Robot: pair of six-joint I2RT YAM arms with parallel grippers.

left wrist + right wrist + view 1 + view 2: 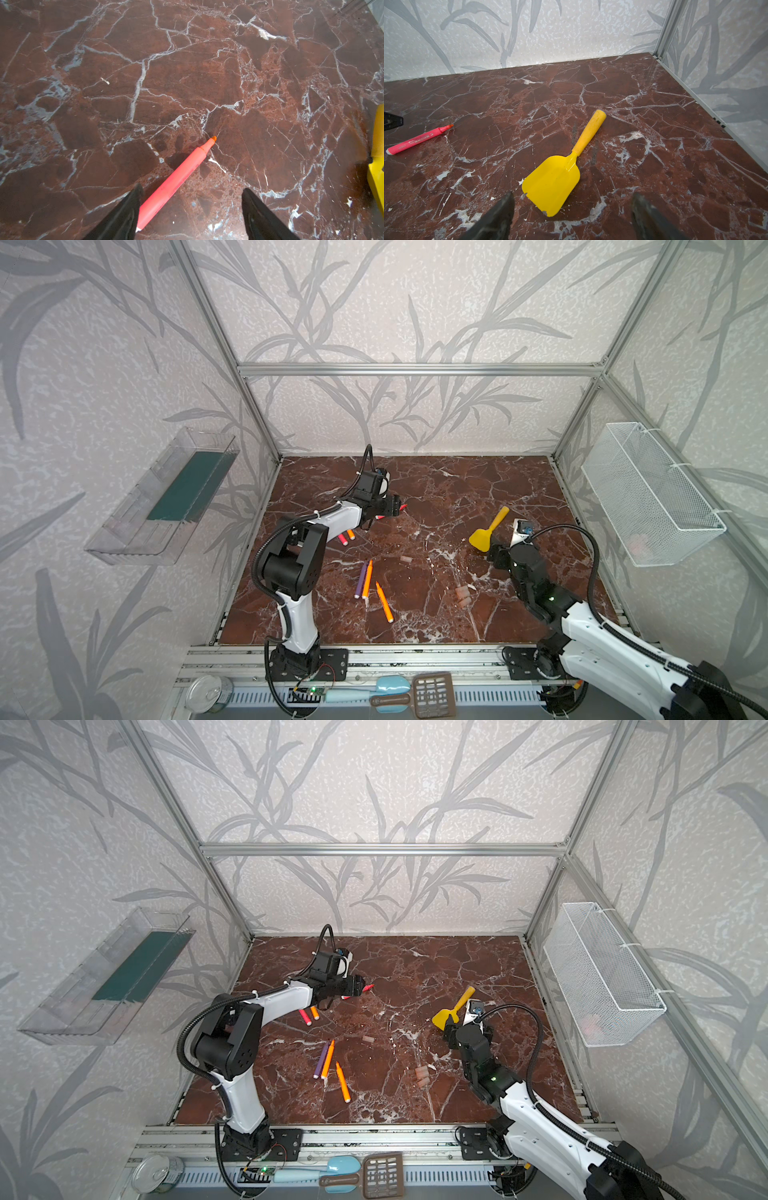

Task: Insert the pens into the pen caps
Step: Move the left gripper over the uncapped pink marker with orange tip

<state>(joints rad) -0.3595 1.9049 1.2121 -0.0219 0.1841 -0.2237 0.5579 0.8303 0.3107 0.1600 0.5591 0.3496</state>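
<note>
My left gripper [192,189] is open low over the table, at the back left in both top views [395,506]. A red-pink pen [176,178] lies flat beside one finger, not gripped; it also shows in the right wrist view [419,139]. A red-pink pen [343,539] and an orange pen [351,534] poke out from under the left arm. A purple pen [360,580] and two orange pens [367,578] [384,601] lie at the front middle. One pen cap [405,559] lies alone and others cluster [462,593] nearer the right arm. My right gripper [572,199] is open and empty.
A yellow spatula [560,176] lies just ahead of the right gripper, blade toward it. A wire basket [648,497] hangs on the right wall and a clear tray [162,497] on the left wall. A can [208,693] and scoops [390,691] sit by the front rail.
</note>
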